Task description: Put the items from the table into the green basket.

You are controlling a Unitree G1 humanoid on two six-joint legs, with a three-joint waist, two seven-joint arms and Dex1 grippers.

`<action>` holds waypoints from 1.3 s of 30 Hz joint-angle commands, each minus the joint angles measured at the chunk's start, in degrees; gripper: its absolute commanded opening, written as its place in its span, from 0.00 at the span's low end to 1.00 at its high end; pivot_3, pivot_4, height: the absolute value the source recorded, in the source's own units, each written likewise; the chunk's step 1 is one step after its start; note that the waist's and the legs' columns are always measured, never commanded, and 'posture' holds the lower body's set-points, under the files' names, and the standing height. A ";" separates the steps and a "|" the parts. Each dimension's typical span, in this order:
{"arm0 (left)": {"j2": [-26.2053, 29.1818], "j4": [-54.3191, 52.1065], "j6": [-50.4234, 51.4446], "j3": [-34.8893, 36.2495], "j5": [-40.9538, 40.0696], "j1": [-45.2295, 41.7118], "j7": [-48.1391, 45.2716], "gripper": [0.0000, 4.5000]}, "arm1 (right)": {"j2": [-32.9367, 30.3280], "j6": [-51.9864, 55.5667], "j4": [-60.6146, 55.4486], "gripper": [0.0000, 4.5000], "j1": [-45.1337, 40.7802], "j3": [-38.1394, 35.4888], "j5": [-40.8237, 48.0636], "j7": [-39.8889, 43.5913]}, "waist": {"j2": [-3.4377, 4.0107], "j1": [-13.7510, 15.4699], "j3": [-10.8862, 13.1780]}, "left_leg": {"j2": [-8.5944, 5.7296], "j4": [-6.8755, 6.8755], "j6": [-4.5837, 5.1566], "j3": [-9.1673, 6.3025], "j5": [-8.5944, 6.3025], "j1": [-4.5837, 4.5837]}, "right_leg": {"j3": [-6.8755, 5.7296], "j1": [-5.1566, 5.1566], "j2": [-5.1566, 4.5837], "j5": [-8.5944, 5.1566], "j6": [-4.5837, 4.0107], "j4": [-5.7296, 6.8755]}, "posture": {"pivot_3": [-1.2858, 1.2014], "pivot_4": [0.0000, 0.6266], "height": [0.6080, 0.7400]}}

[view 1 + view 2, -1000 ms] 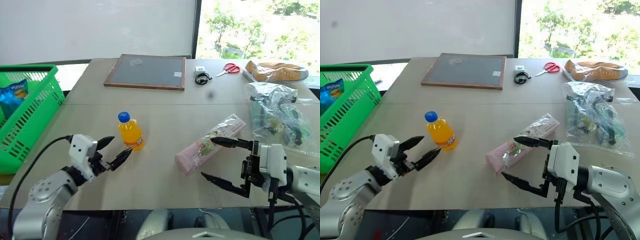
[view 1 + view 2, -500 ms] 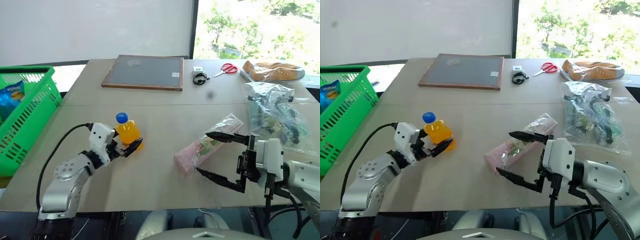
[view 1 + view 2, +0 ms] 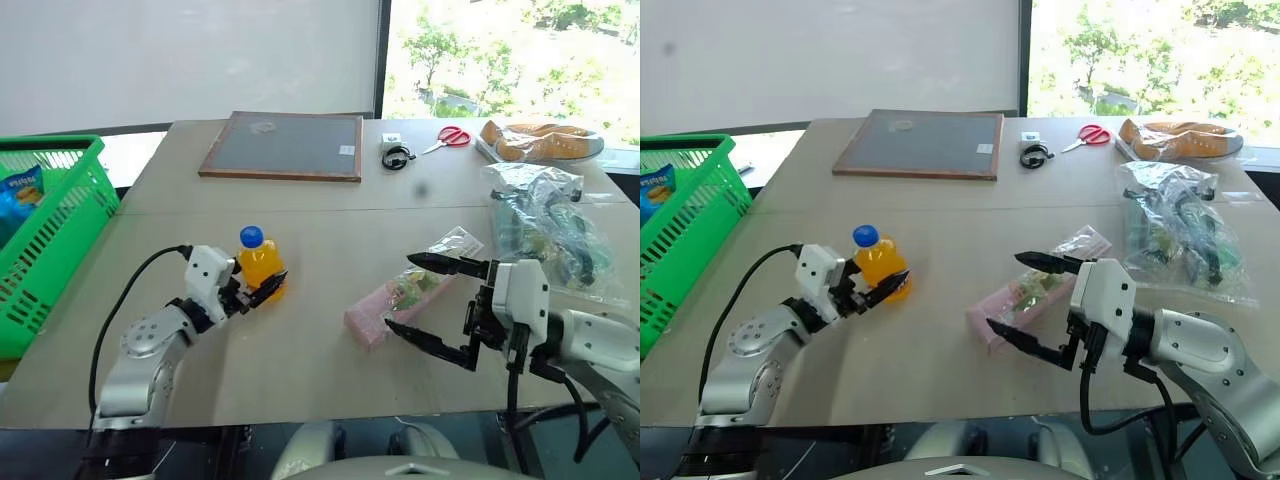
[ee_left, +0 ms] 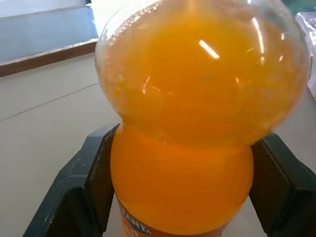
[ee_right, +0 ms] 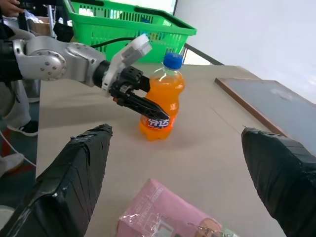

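Orange bottle [image 3: 262, 266] upright on the table [image 3: 320, 215], left gripper [image 3: 252, 293] fingers pressed against both its sides, pink box [image 3: 400, 300] lying near the wide-open, empty right gripper [image 3: 418, 298], green basket [image 3: 50, 235] well apart at the table's left.

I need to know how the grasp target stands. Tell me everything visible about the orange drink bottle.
The orange drink bottle is small clear plastic, full of orange liquid, with a blue cap, a bulbous shoulder and a narrower waist. It stands upright on the table, left of the pink box. The left gripper straddles its waist, one finger at each side.
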 commanded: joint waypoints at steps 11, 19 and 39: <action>-0.54 -7.99 5.54 16.51 -6.24 -2.56 15.18 0.66 | 8.41 5.67 8.74 1.00 -15.09 6.80 3.46 -1.90 | -0.15 1.48 0.01 | 0.00 0.00 -0.04 -0.05 0.02 -0.01 | -0.05 -0.08 0.05 0.00 0.00 0.10 | 0.60 0.05 1.00; 8.77 -7.12 13.33 30.85 -9.78 -14.96 26.25 0.66 | 17.19 8.59 21.11 1.00 -28.11 12.35 2.25 -1.42 | -1.06 5.21 -0.32 | -0.01 0.01 -0.27 -0.14 0.04 -0.08 | -0.10 -0.24 0.15 0.02 -0.02 0.17 | 0.65 0.02 1.00; 37.26 59.79 -5.45 20.88 5.83 -46.32 15.70 0.66 | 41.14 4.93 44.51 1.00 -51.09 14.28 -7.62 -6.15 | -2.08 12.29 -1.02 | -0.06 -0.07 -0.68 -0.33 -0.04 -0.31 | -1.45 -1.04 -0.16 0.02 -0.03 1.08 | 0.66 0.00 1.00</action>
